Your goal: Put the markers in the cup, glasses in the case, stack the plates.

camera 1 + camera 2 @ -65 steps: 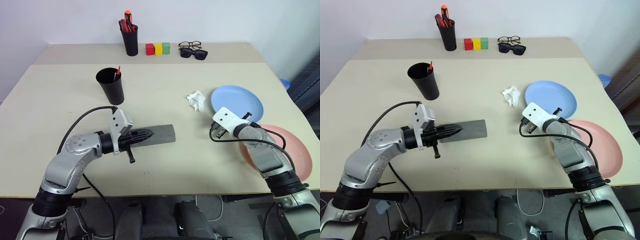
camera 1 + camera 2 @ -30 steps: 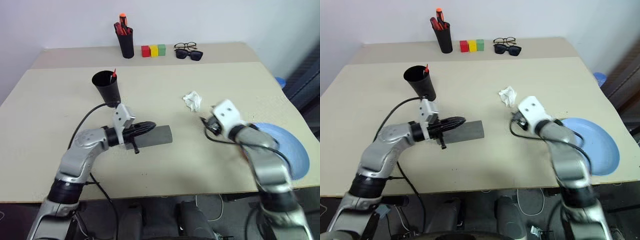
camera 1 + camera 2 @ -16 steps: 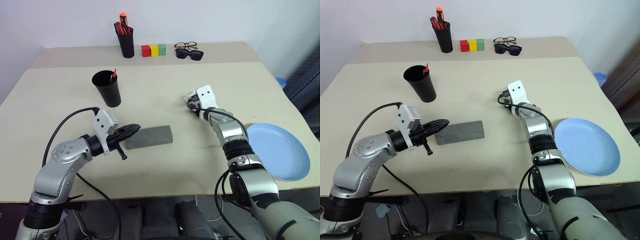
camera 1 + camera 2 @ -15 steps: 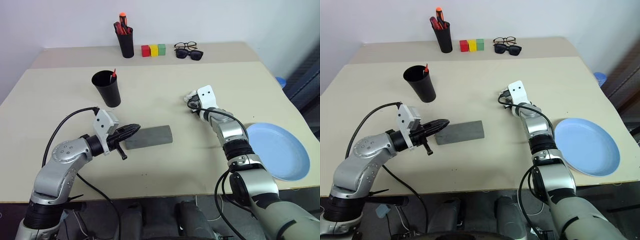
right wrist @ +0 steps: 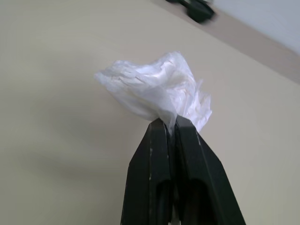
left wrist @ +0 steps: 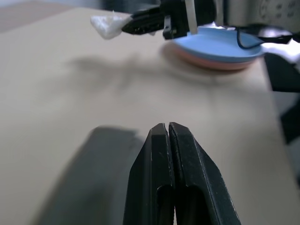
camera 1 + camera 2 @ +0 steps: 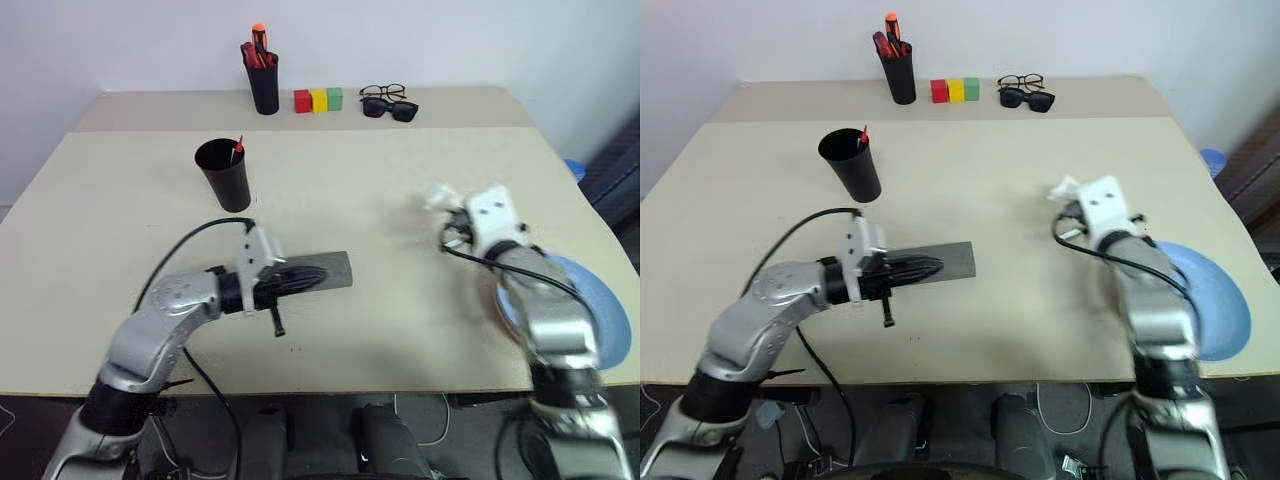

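While the right gripper (image 5: 169,123) pinches a crumpled white tissue (image 5: 157,89) between its closed fingers and holds it above the beige tabletop (image 7: 400,170), the left gripper (image 6: 167,129) is closed on nothing, its fingers pressed together and lying over the near end of the grey spectacle case (image 7: 335,268), which rests flat near the middle of the tabletop. The black cup (image 7: 223,174) stands upright on the robot's left, beyond the case, with the red tip of a marker (image 7: 238,147) showing at its rim; whether a second marker is inside cannot be told. The light blue plate (image 7: 600,310) lies on the salmon pink plate (image 6: 220,64) at the right edge of the tabletop, just beside the right forearm. On the far strip of the tabletop, a slim black pen holder (image 7: 264,85) with red and orange pens stands beside red, yellow and green blocks (image 7: 318,99). The wire-frame glasses (image 7: 380,91) lie there, touching the dark sunglasses (image 7: 390,107), well apart from the case.
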`<action>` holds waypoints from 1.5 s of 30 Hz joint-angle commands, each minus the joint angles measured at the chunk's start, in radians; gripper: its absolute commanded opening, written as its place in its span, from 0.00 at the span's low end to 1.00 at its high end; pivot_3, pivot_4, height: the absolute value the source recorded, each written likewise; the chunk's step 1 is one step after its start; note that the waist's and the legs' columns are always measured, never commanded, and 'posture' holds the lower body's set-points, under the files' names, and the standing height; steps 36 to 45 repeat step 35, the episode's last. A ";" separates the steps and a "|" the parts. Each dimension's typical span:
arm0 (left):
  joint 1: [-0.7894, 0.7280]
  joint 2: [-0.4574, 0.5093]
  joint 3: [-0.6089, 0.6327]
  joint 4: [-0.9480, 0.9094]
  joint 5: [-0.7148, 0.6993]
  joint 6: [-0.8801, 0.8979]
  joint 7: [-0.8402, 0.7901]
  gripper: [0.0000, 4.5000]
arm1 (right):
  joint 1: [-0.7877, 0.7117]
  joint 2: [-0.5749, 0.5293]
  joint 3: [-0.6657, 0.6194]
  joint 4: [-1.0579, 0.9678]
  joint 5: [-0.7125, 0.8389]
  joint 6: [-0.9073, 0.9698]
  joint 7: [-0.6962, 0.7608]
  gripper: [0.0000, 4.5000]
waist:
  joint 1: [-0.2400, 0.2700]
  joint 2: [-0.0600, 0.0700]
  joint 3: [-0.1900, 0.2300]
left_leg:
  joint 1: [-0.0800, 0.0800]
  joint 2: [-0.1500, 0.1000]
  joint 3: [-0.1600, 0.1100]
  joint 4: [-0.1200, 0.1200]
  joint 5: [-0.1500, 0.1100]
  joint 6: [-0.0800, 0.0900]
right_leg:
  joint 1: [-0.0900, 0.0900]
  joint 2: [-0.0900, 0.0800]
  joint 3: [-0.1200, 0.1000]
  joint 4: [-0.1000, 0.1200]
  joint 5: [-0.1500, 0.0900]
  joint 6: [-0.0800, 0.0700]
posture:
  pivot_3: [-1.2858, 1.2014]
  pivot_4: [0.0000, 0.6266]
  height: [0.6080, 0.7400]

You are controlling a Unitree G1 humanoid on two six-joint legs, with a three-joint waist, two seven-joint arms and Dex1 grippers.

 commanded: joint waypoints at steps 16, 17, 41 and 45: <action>-0.170 -0.122 -0.041 0.233 0.079 -0.165 -0.070 0.00 | 0.200 -0.115 -0.217 -0.284 0.068 0.102 0.093 0.85 | -0.011 0.002 -0.001 | 0.003 0.001 0.002 0.000 0.000 0.000 | 0.002 0.003 0.002 -0.001 0.000 0.000 | 0.52 0.24 1.00; -0.161 -0.104 -0.009 0.230 0.088 -0.162 -0.044 0.00 | 0.155 -0.110 -0.180 -0.246 0.080 0.064 0.106 0.85 | -0.008 0.002 -0.001 | 0.003 0.001 0.002 0.000 0.000 0.000 | 0.002 0.003 0.001 -0.001 0.000 0.000 | 0.52 0.24 1.00; 0.394 0.099 0.620 -0.064 0.119 -0.076 0.367 0.00 | -0.303 0.099 0.204 0.429 0.201 -0.403 0.322 0.85 | -0.005 -0.001 0.002 | 0.001 0.003 0.000 -0.001 -0.001 0.001 | 0.001 -0.002 -0.001 -0.004 0.000 0.000 | 0.52 0.24 1.00; 0.394 0.099 0.620 -0.064 0.119 -0.076 0.367 0.00 | -0.303 0.099 0.204 0.429 0.201 -0.403 0.322 0.85 | -0.005 -0.001 0.002 | 0.001 0.003 0.000 -0.001 -0.001 0.001 | 0.001 -0.002 -0.001 -0.004 0.000 0.000 | 0.52 0.24 1.00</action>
